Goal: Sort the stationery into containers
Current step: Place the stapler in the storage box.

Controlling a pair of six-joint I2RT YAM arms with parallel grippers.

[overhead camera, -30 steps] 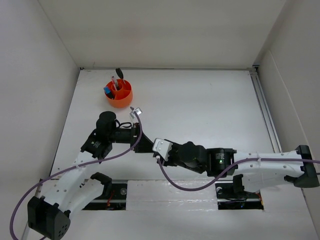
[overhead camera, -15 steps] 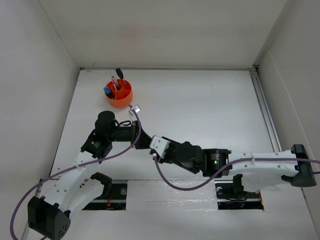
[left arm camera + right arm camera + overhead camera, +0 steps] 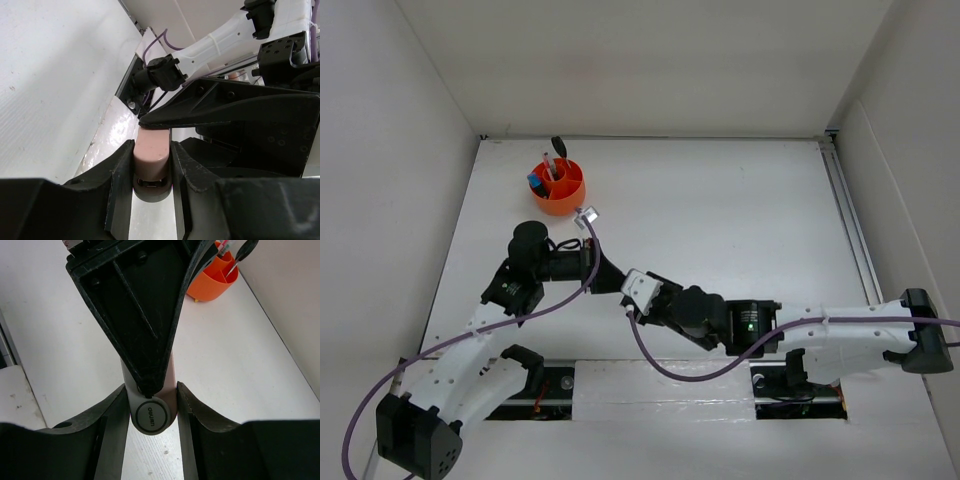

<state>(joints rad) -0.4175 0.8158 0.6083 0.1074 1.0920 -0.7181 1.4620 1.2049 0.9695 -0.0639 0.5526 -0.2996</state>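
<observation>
A small beige-silver stapler (image 3: 151,150) is caught between both grippers above the table, near the front. In the left wrist view my left gripper (image 3: 152,167) is shut on the stapler's beige end, both fingers pressed against its sides. My right gripper (image 3: 151,392) is shut on the stapler's (image 3: 150,414) grey round end. In the top view the two grippers meet tip to tip, left (image 3: 607,278) and right (image 3: 629,291), and they hide the stapler. The orange tub (image 3: 563,198) stands at the far left and holds black-handled scissors (image 3: 557,145), a blue-capped highlighter (image 3: 533,181) and a red pen (image 3: 548,166).
White walls close in the table on the left, back and right. A metal rail (image 3: 848,230) runs along the right edge. Purple cables (image 3: 665,368) loop from both arms near the front. The orange tub (image 3: 210,285) shows at the top of the right wrist view.
My left gripper's jaws have closed onto the stapler that the right gripper holds. The right arm has moved slightly forward along with the left gripper.
</observation>
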